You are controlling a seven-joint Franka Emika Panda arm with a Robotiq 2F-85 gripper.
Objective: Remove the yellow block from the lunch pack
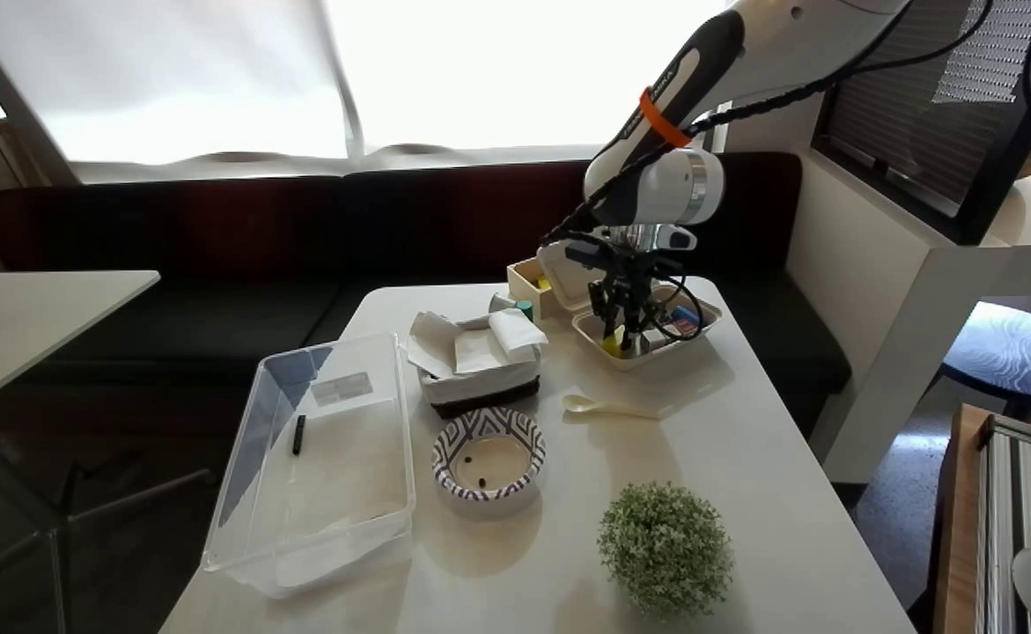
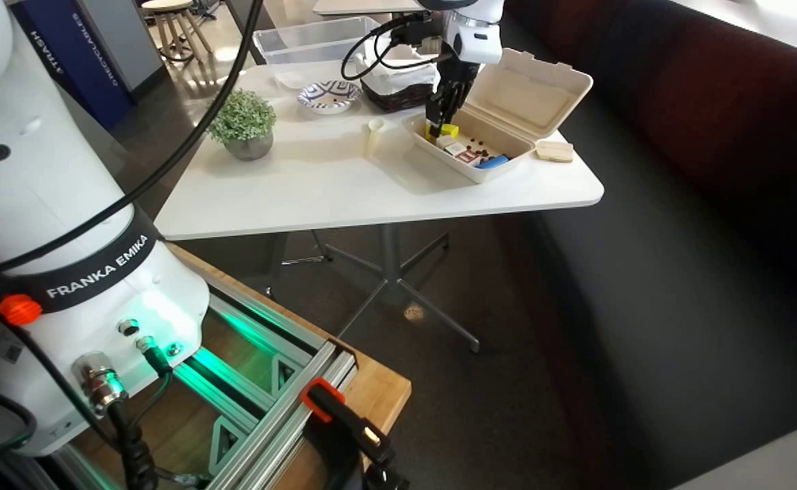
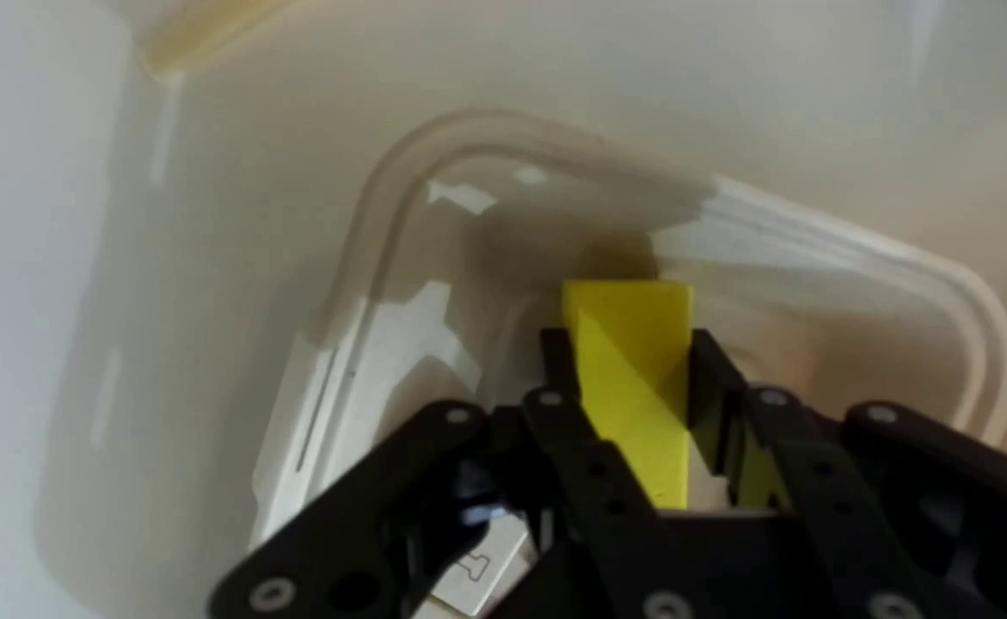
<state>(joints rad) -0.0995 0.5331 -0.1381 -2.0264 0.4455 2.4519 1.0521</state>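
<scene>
The lunch pack is a beige clamshell box with its lid open; it shows in both exterior views (image 1: 647,359) (image 2: 531,92), and its rim crosses the wrist view (image 3: 486,122). The bright yellow block (image 3: 636,370) is inside it near one corner, and it also shows in both exterior views (image 1: 611,345) (image 2: 450,129), partly hidden by the fingers. My gripper (image 3: 628,357) points down into the lunch pack, as both exterior views show (image 1: 618,340) (image 2: 435,128). Its two fingers touch opposite sides of the yellow block and are shut on it.
A white-and-red box (image 2: 463,154) and a blue item (image 2: 493,162) lie in the lunch pack. Nearby are a spoon (image 1: 607,407), a cloth-lined basket (image 1: 480,383), a patterned bowl (image 1: 489,493), a clear tub (image 1: 321,555), a plant (image 1: 665,550) and a wooden box (image 1: 524,280).
</scene>
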